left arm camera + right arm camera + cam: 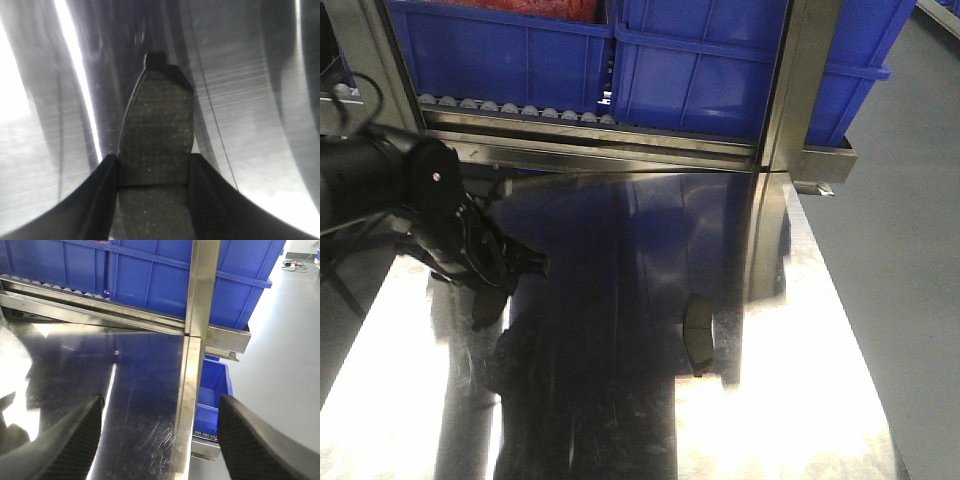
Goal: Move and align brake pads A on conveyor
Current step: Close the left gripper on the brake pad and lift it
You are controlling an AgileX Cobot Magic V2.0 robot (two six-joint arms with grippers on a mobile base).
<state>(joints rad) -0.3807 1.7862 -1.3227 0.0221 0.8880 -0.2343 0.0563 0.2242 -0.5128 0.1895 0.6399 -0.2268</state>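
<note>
**A:** Closest in, the left claw (154, 162) is clamped across the width of the held brake pad (157, 120), speckled face up toward the wrist camera. The pad's far end pokes out over the worktop (250, 100).

**B:** How will it handle?

**A:** Stiff and dense for its size, I'd judge, and gritty enough not to slip. The narrow side edges look like the sensible hold.

**B:** And the right claw (160, 435)?

**A:** Spread wide with nothing in it, near the worktop's right edge.

**B:** Any more pads?

**A:** A loose brake pad (698, 335) lies flat mid-worktop, well apart from the held one. I can't find the others.

**B:** Room to move?

**A:** Bare steel all round it. To the right the worktop ends at the floor (910, 250). At the back a steel upright (790, 100), rollers (520, 108) and blue bins (700, 60) close it off. The conveyor isn't in view
</note>
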